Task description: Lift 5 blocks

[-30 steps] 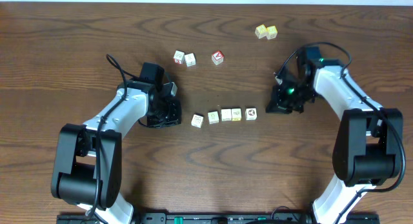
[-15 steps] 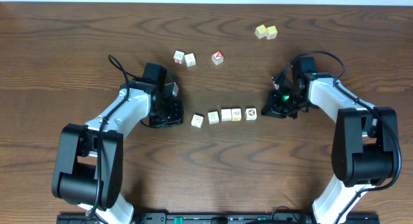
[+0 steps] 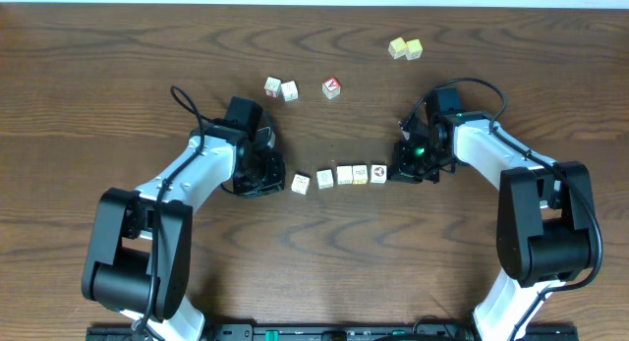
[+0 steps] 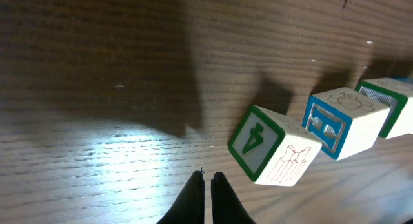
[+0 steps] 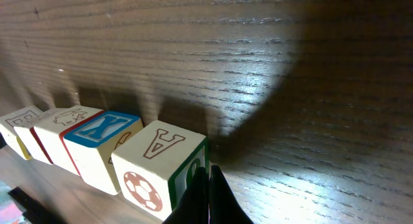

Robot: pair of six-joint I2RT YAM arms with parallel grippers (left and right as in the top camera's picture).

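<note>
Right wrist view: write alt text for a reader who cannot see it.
The right claw, shut, sits at the near end of a row of five visible blocks on a dark wooden table. The closest block shows a letter A on top and a soccer ball on its side.

Blocks — 4, X, A

A: Built how?
B: White links, black joints and bases: left arm, right arm.
A: Wiring?
B: Black cables looped near each wrist; green light on the right wrist; slim black fingertips.
</note>
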